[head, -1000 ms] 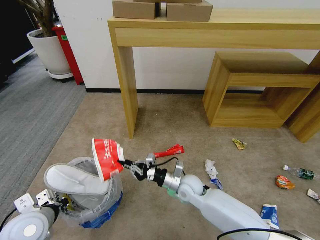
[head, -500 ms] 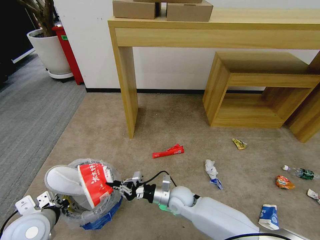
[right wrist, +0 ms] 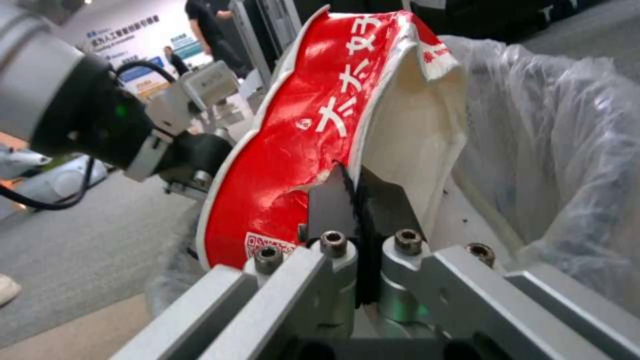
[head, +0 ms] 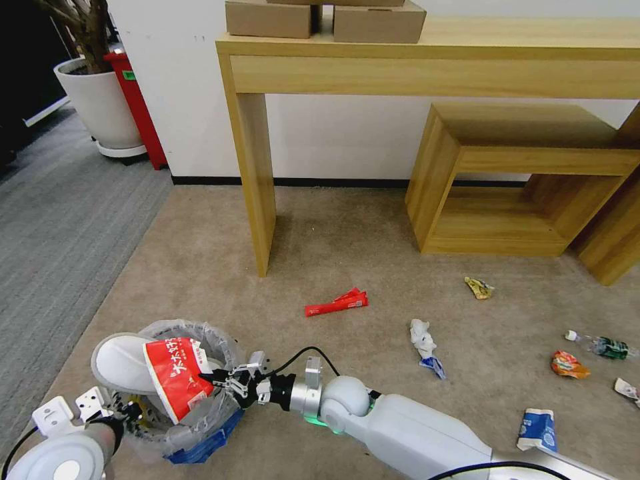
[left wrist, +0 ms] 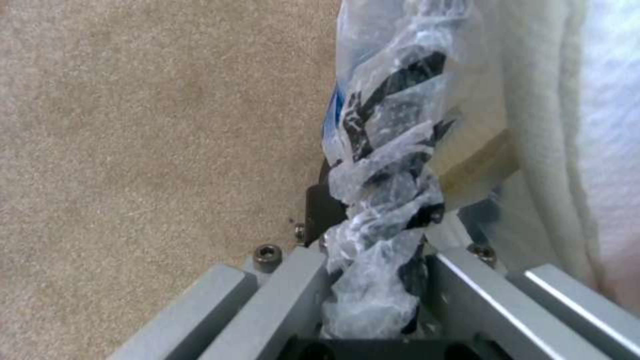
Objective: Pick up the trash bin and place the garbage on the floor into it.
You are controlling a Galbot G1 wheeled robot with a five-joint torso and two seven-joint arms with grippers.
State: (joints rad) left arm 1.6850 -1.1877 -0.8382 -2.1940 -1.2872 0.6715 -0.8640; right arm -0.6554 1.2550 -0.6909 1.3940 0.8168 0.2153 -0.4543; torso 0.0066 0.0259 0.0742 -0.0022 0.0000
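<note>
The trash bin [head: 200, 435], blue with a clear plastic liner, sits at the lower left of the head view. My left gripper [head: 127, 408] is shut on its rim, pinching liner and rim [left wrist: 373, 240]. A white slipper [head: 119, 362] lies across the bin's mouth. My right gripper [head: 219, 381] is shut on the wall of a crushed red-and-white paper cup [head: 173, 379], holding it tilted just inside the bin opening [right wrist: 347, 195]. On the beige floor [head: 220, 267] lie a red wrapper [head: 337, 303], a white tissue [head: 421, 335], a small bottle [head: 603, 346] and a blue-white carton [head: 539, 430].
A wooden console table leg [head: 257, 200] stands beyond the bin, with a low wooden shelf [head: 507, 180] to its right. A white plant pot [head: 100, 100] and red box [head: 137, 107] stand at the far left by the grey carpet [head: 60, 220]. Yellow [head: 479, 287] and orange [head: 569, 364] wrappers lie at the right.
My right gripper has carried the red-and-white cup down and leftward, from above the bin's edge into its opening. The left gripper and bin have hardly moved.
</note>
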